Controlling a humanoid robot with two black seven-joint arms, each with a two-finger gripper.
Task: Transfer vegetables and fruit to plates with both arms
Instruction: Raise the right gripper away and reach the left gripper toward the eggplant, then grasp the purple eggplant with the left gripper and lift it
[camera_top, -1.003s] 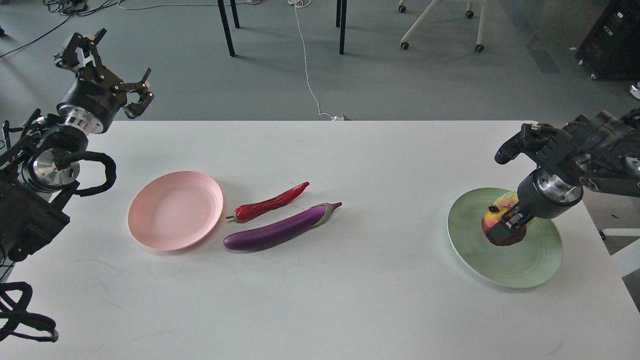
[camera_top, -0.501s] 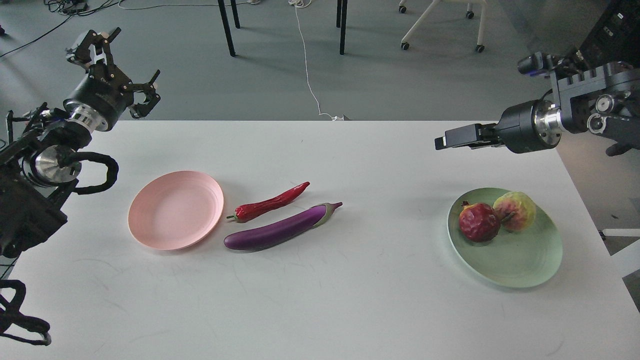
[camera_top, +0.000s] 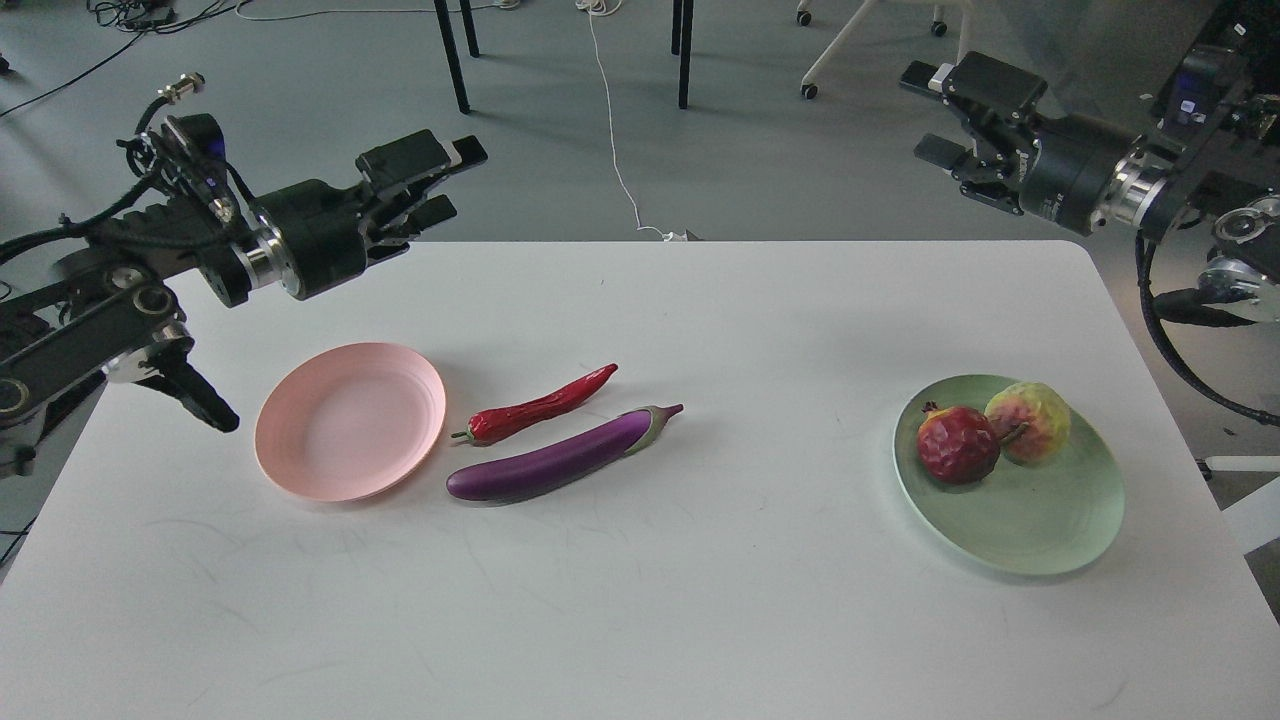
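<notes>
Both fruit plated. My left gripper (camera_top: 445, 180) and right gripper (camera_top: 935, 112) part-open, empty. Long glossy purple eggplant (camera_top: 560, 458): looks stiff, slippery; grab mid-body.

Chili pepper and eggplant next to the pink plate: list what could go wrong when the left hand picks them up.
1. The chili pepper lies close alongside the eggplant; fingers closing on one may nudge or roll the other.
2. Both lie close to the pink plate, so a low approach by the left hand could knock its rim.
</notes>
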